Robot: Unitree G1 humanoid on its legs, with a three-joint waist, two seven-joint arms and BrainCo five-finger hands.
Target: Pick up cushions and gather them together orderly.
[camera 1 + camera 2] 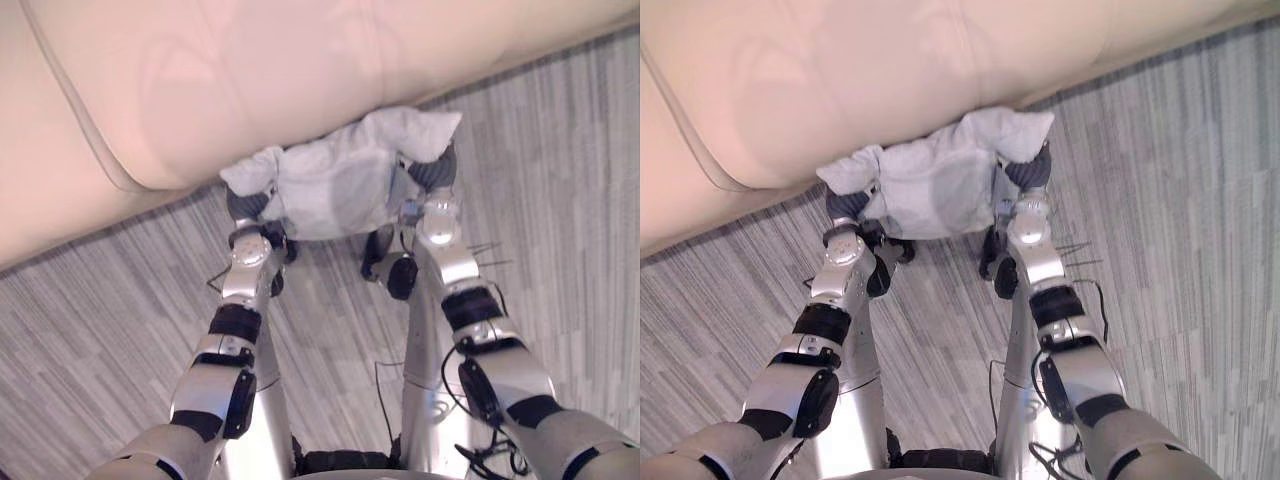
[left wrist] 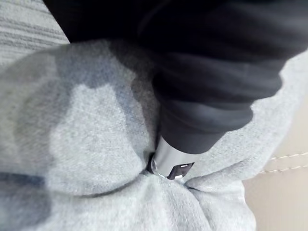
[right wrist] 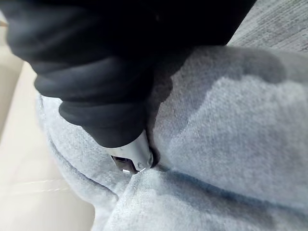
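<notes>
A light grey cushion (image 1: 330, 185) hangs above the floor in front of the sofa, squeezed between my two hands. My left hand (image 1: 248, 205) presses into its left end, where a corner of cloth bunches out past the dark cover. My right hand (image 1: 435, 172) presses into its right end, below another puffed corner. In the left wrist view the hand (image 2: 211, 86) sinks into a fold of the cushion (image 2: 72, 134). The right wrist view shows the same for the right hand (image 3: 96, 86) and the cushion (image 3: 240, 134). What each hand does inside the cloth is hidden.
A big beige sofa (image 1: 200, 80) runs across the top, its front edge right behind the cushion. Grey striped floor (image 1: 100, 330) lies below and to both sides.
</notes>
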